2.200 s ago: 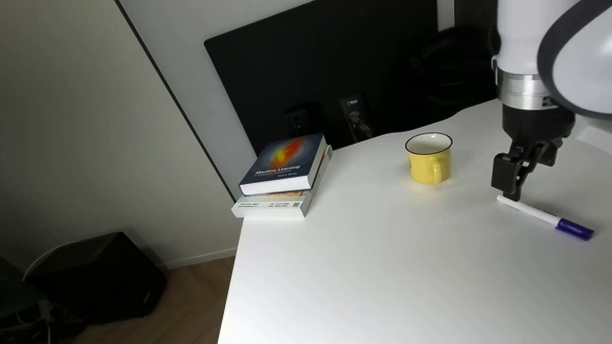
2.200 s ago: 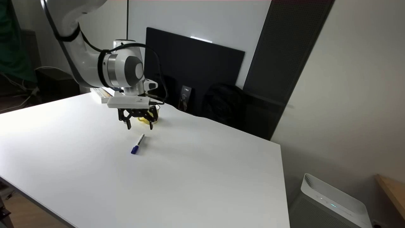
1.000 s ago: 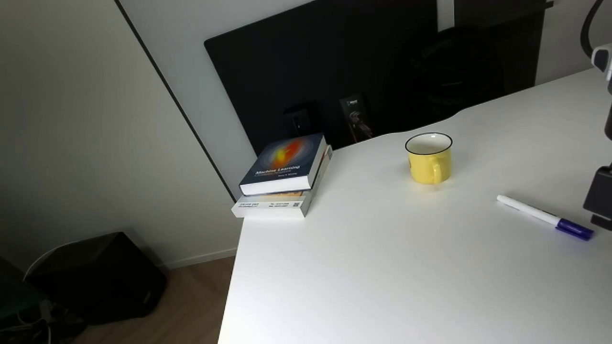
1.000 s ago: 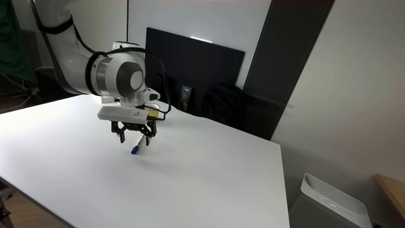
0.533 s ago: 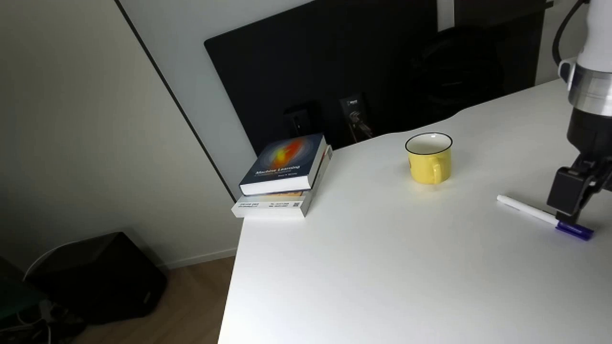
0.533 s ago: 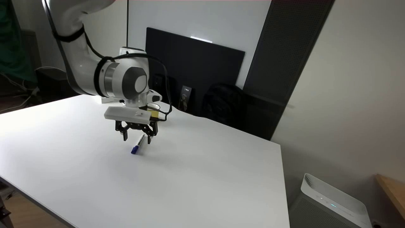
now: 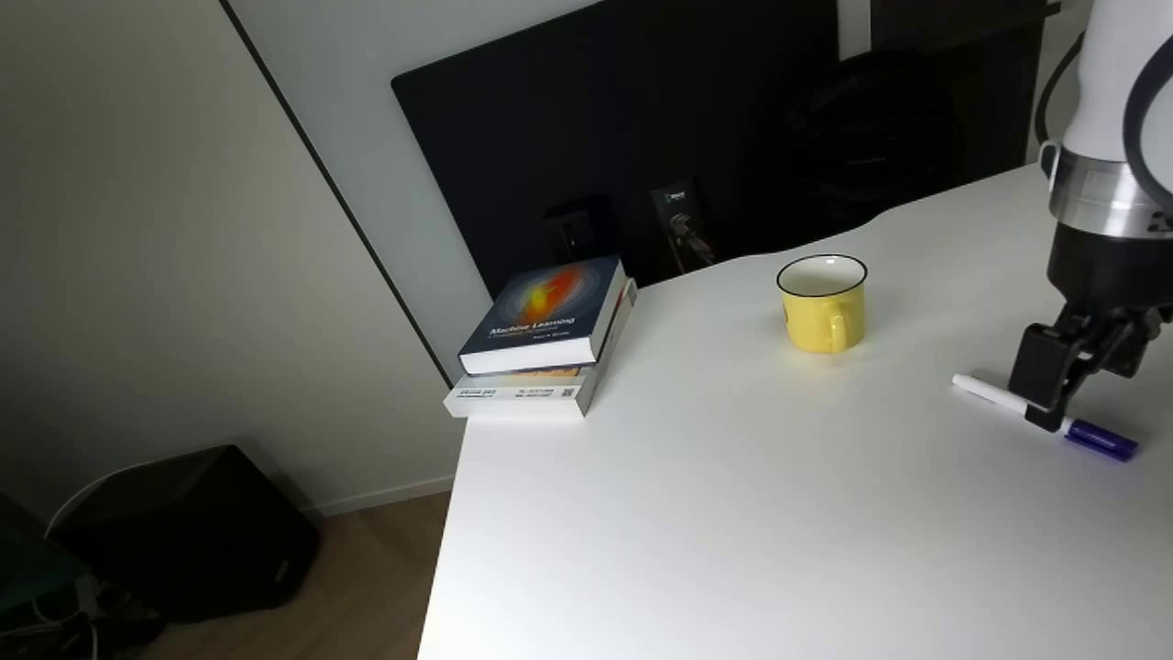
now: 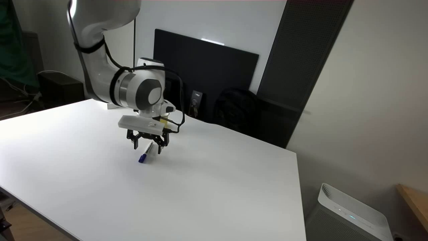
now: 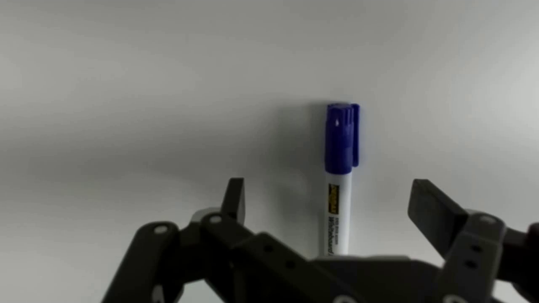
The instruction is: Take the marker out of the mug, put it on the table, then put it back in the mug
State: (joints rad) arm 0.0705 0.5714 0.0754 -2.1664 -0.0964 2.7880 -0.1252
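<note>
One blue-capped marker (image 9: 338,180) lay on the tabletop (image 8: 200,187); jaws, empty and wide, hung astride it, apparently for a crosswise grip. One yellow mug (image 7: 812,321) stood upright, apart, presumably to receive the marker.

In an exterior view the arm (image 8: 100,75) is glossy white and rounded, with a dark grey stripe (image 8: 87,73) along its side. 2 black straps (image 8: 89,50) wrap it, and a black cable (image 8: 182,93) loops on the side toward the far edge of the table (image 8: 217,187). A silver ring (image 8: 124,88) sits beside a dark grey cap (image 8: 143,93) with a white disc (image 8: 154,96) set in it. The metal collar (image 7: 1100,197) bears a small, unreadable dark marking (image 7: 1160,223). A flat white housing (image 8: 142,124) tops the black gripper (image 8: 147,150), whose fingers (image 9: 438,214) are blocky; pale round screw heads (image 9: 161,229) dot its links (image 9: 252,248).
</note>
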